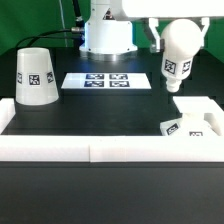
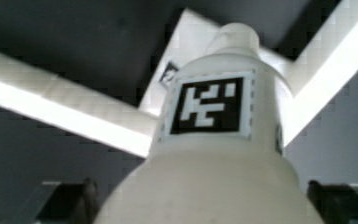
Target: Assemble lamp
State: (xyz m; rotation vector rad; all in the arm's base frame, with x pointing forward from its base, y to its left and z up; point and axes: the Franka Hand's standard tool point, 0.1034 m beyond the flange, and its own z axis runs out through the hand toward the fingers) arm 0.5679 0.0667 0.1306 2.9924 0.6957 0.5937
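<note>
Bulb (image 1: 178, 50): matte white, round-headed, black-and-white marker (image 1: 170, 68)

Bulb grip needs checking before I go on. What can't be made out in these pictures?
- Exterior view: the gripper's pads are hidden behind the bulb.
- Wrist view: the bulb fills the middle of the picture, hiding what lies below; the fingers are dark, blurred, cut by the edge.
- Exterior view: the base's socket is too small to see.

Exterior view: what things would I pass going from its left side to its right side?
shade → marker board → bulb. The base shares the bulb's stretch of the picture, so it is left out.
</note>
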